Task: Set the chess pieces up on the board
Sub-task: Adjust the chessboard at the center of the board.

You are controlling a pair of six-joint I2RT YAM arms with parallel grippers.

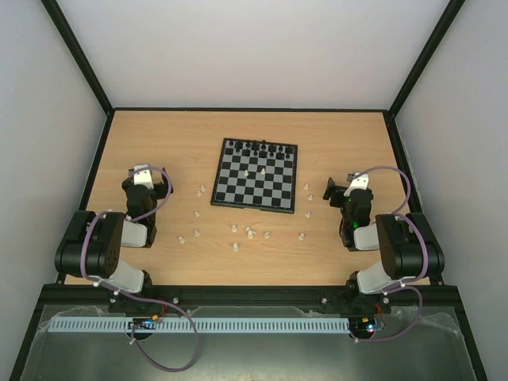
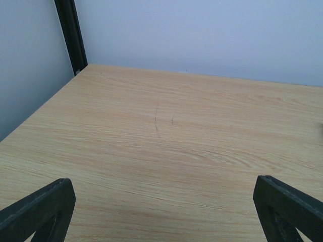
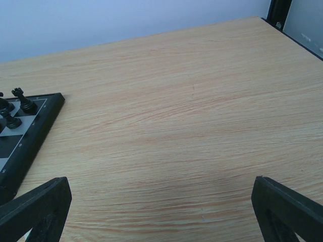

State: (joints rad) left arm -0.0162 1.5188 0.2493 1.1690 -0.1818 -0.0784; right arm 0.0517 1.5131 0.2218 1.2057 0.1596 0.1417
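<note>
The board (image 1: 255,190) lies at the table's middle back, with black figures along its far rows. Two white chess pieces (image 1: 263,170) stand on its middle squares. Several more white chess pieces (image 1: 236,247) lie scattered on the table in front of the board and at both its sides. My left gripper (image 1: 148,173) is open and empty, well left of the board. My right gripper (image 1: 343,184) is open and empty, just right of the board. In the left wrist view the gripper (image 2: 164,212) spans bare wood. The right wrist view shows the open gripper (image 3: 161,212) and the board's corner (image 3: 30,136).
Black chess figures (image 3: 22,101) stand on the board's far right corner in the right wrist view. The wooden table (image 1: 357,135) is ringed by a black frame (image 1: 103,95) and white walls. Black frame posts show in the left wrist view (image 2: 70,35) and the right wrist view (image 3: 278,12).
</note>
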